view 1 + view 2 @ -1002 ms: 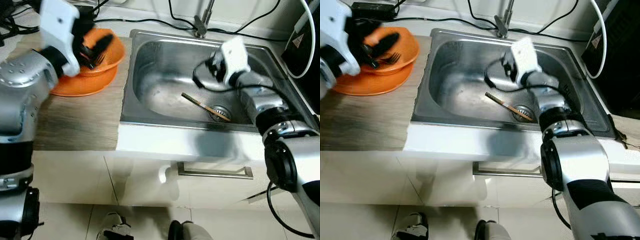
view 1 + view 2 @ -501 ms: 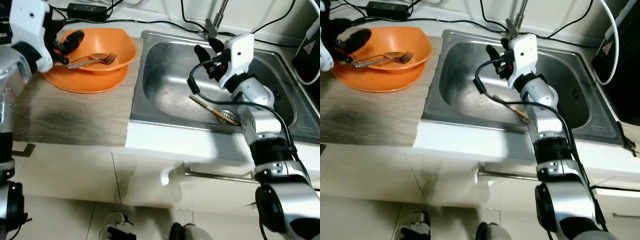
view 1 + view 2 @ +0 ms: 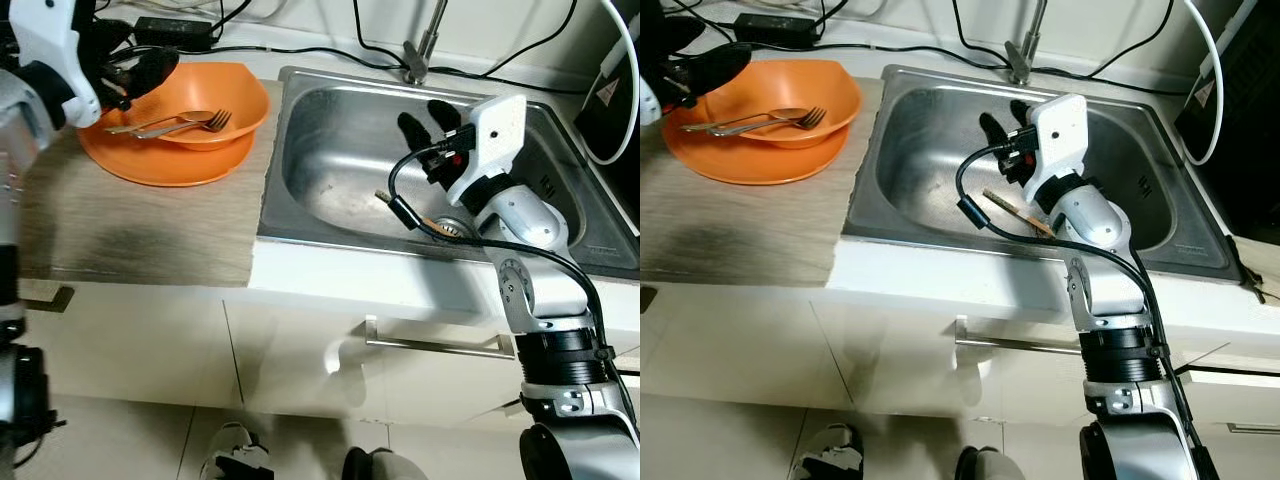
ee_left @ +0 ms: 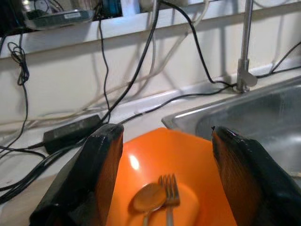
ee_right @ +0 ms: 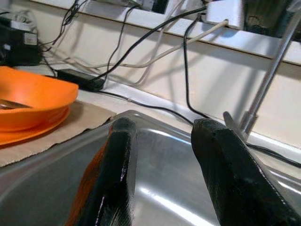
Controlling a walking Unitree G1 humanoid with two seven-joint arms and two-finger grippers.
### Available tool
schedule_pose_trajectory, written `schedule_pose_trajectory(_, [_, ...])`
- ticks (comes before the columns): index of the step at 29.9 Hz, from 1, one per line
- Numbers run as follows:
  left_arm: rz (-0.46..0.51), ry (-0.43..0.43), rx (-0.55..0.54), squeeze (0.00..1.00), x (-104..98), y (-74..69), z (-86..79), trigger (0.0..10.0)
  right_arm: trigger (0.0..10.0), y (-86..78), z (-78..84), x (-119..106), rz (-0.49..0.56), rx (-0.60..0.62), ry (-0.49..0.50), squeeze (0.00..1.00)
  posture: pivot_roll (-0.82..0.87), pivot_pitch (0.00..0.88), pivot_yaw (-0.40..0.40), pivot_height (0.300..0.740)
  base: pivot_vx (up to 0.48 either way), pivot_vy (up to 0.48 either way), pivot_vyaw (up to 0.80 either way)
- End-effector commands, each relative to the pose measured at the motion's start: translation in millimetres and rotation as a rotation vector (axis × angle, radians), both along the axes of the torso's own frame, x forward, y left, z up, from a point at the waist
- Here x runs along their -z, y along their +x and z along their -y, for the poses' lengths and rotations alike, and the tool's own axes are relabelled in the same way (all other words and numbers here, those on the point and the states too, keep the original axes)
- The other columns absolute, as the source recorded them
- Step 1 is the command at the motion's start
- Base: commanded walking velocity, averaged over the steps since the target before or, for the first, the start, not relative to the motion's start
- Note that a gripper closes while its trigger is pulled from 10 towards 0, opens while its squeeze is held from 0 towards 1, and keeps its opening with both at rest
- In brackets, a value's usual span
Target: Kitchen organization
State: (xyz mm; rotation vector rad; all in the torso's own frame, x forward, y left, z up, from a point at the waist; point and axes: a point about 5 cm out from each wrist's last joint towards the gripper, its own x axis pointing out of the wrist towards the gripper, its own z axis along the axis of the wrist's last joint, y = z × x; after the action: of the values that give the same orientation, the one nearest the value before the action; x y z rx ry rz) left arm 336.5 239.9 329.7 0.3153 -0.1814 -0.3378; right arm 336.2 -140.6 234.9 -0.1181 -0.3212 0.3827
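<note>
spoon [image 3: 190, 115] and fork [image 3: 205, 122] sit in the orange bowl [image 3: 240, 95] on the desk, left claw [image 4: 162, 141] open above. right claw [image 3: 430, 118] empty, spread over the sink [image 3: 330, 130] above the chopstick [image 3: 1012, 211] by the drain, probably next.

Orange bowl [image 3: 195, 95] (plate [image 3: 160, 165] too), steel-grey sink [image 3: 330, 150]

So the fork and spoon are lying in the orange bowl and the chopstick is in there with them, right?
Not quite. The fork and spoon do lie in the orange bowl, but the chopstick lies in the sink, near the drain under the right tool. The eye views show this.
</note>
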Motion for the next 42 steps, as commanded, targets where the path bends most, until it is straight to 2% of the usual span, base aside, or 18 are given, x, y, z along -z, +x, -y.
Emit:
schedule_pose_trajectory(1, [0.016,0.000,-0.017,0.00,5,-0.6,5.8,10.0,10.0,-3.9,7.8,-5,0.002,0.062,0.027,0.00,0.12,0.093,-0.068,0.740,0.000,0.000,0.00])
schedule_pose_trajectory(2, [-0.009,0.055,-0.059,0.00,16,1.3,7.2,10.0,10.0,-7.6,8.2,-9,-0.004,0.081,0.038,0.00,0.12,0.093,-0.066,0.740,0.000,0.000,0.00])
schedule_pose_trajectory(4, [-0.022,0.075,-0.074,0.00,19,2.1,6.8,10.0,10.0,-8.5,8.0,-9,-0.008,0.084,0.038,0.00,0.12,0.093,-0.066,0.740,0.000,0.000,0.00])
schedule_pose_trajectory(6, [-0.036,0.014,-0.052,0.00,21,2.1,8.7,10.0,10.0,-10.1,8.1,-10,-0.010,0.091,0.029,0.00,0.11,0.091,-0.063,0.740,0.000,0.000,0.00])
schedule_pose_trajectory(9, [-0.036,-0.005,-0.042,0.00,21,1.9,9.5,10.0,10.0,-10.5,8.2,-10,-0.010,0.093,0.026,0.00,0.11,0.091,-0.063,0.740,0.000,0.000,0.00])
schedule_pose_trajectory(11, [0.009,-0.061,-0.001,0.00,13,-5.5,15.9,10.0,10.0,-15.0,8.7,-10,-0.013,0.101,0.029,0.00,0.10,0.074,-0.054,0.740,0.000,0.000,0.00])
schedule_pose_trajectory(13, [0.009,-0.061,-0.001,0.00,13,-5.5,15.9,10.0,10.0,-15.0,8.7,-10,-0.013,0.101,0.029,0.00,0.10,0.074,-0.054,0.740,0.000,0.000,0.00])
schedule_pose_trajectory(16, [0.142,-0.077,-0.070,0.00,13,-18.7,25.8,10.0,10.0,-27.9,16.6,-14,0.001,0.174,0.081,0.00,0.09,0.055,-0.051,0.740,0.000,0.000,0.00])
schedule_pose_trajectory(20, [0.170,-0.081,-0.082,0.00,15,-20.9,30.0,10.0,10.0,-30.6,19.0,-14,0.001,0.195,0.102,0.00,0.08,0.051,-0.054,0.740,0.000,0.000,0.00])
schedule_pose_trajectory(21, [0.184,-0.065,-0.070,0.00,18,-22.0,40.2,10.0,10.0,-33.3,19.8,-13,-0.008,0.204,0.111,0.00,0.08,0.048,-0.054,0.740,0.000,0.000,0.00])
schedule_pose_trajectory(31, [0.183,-0.047,-0.045,0.00,19,-23.6,54.2,10.0,10.0,-35.5,17.5,-8,-0.038,0.202,0.108,0.00,0.08,0.048,-0.051,0.740,0.216,0.000,0.00])
schedule_pose_trajectory(38, [0.187,-0.041,-0.039,0.00,18,-24.8,56.2,10.0,10.0,-38.2,14.3,-3,-0.062,0.186,0.078,0.00,0.08,0.050,-0.047,0.740,0.415,0.000,0.79])
schedule_pose_trajectory(42, [0.173,-0.036,-0.022,0.00,19,-24.7,57.3,10.0,10.0,-39.1,13.3,-2,-0.064,0.167,0.085,0.00,0.08,0.053,-0.046,0.740,0.102,0.000,0.00])
